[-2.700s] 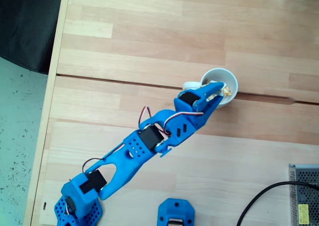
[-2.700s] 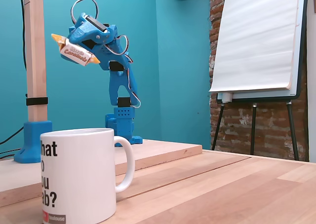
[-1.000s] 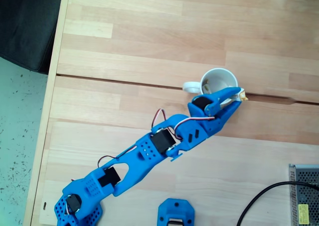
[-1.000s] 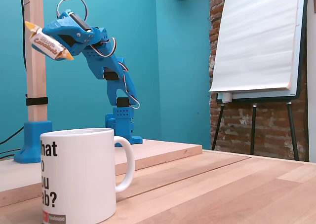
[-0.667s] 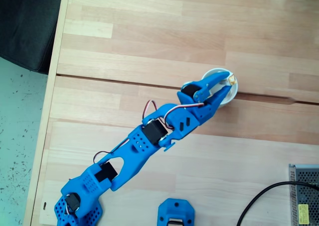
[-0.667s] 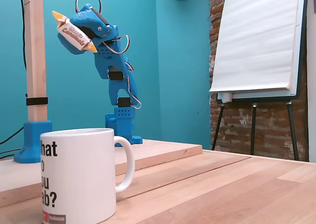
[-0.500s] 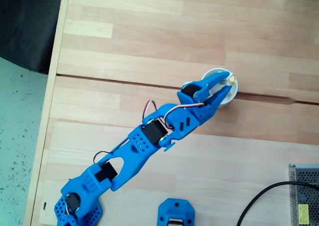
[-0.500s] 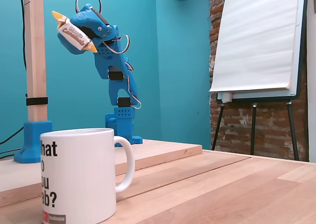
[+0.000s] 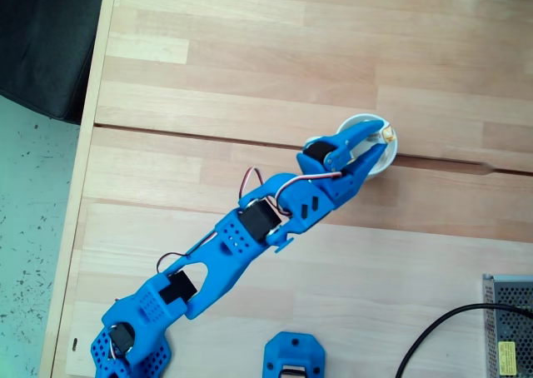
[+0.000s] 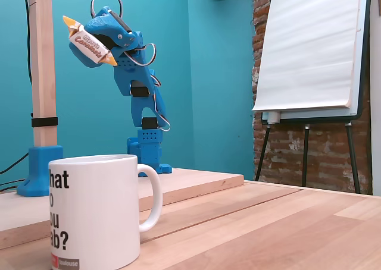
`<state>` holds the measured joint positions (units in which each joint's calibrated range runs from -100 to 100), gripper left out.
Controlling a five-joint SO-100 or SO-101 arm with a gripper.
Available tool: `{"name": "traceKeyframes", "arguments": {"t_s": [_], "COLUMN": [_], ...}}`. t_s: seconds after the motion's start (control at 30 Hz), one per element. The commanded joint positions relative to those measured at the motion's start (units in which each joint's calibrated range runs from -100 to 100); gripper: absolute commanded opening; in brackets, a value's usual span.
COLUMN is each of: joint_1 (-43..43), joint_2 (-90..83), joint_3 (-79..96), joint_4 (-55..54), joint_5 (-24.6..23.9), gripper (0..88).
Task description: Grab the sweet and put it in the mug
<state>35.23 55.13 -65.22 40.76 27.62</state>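
Observation:
My blue gripper (image 10: pixel 90 43) is shut on the sweet (image 10: pixel 89 42), a cream wrapped candy with golden twisted ends, held high in the air. From above, the gripper (image 9: pixel 376 138) hangs right over the white mug (image 9: pixel 388 156) and covers most of it; a golden tip of the sweet (image 9: pixel 386 132) peeks out at the jaw tips. In a fixed view from table height, the mug (image 10: pixel 101 210) stands close to the camera with black lettering and its handle to the right, well below the gripper.
The wooden table (image 9: pixel 250 70) has a dark seam across it. A blue part (image 9: pixel 293 355) sits at the bottom edge, a metal box (image 9: pixel 508 328) with a black cable at bottom right. A wooden post (image 10: pixel 43 74) and a flipchart (image 10: pixel 309 50) stand behind.
One second ago the gripper reached past the mug's right rim; it has pulled back and up over the mug with the sweet. Since half a second ago it has hardly moved.

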Motion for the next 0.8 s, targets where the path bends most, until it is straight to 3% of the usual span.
{"name": "traceKeyframes", "arguments": {"t_s": [0.0, 0.57, 0.77], "joint_1": [0.2, 0.3, 0.3], "joint_2": [-1.4, -1.3, -1.7], "joint_3": [-4.5, -4.4, -4.5], "joint_4": [-0.8, -0.8, -0.5], "joint_5": [0.1, 0.1, -0.5], "gripper": [10.6, 14.1, 6.2]}}
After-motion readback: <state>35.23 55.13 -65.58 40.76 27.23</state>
